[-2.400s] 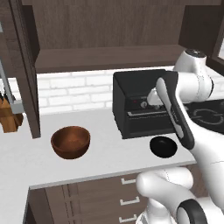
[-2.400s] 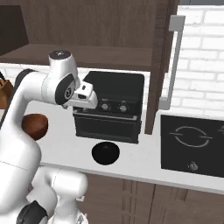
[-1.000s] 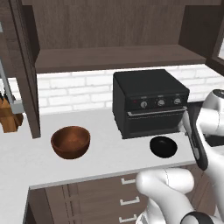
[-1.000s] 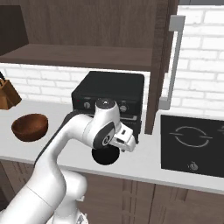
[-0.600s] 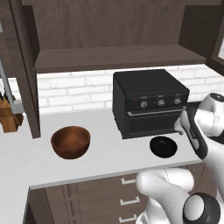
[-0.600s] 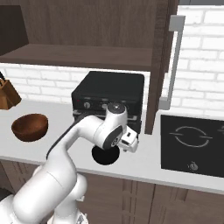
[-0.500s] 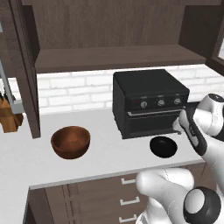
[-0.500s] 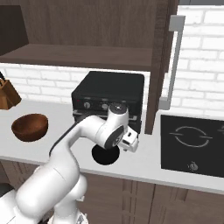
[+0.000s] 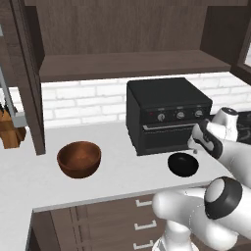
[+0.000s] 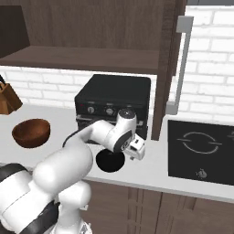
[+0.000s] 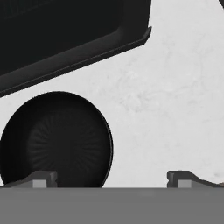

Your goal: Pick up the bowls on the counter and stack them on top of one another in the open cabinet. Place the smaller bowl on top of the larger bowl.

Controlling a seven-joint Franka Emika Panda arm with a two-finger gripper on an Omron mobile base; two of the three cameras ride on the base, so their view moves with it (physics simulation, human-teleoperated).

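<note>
Counter (image 9: 122,171) with brown larger bowl (image 9: 79,159) — hand view, smaller bowl (image 11: 56,139) close

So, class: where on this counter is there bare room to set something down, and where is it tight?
Bare counter lies between the larger bowl and the toaster oven. It is crowded at the oven's front, where the smaller bowl sits under the open gripper.

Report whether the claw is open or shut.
Open: in the hand view the claw has its fingertips far apart, nothing between them, above the black bowl.
</note>
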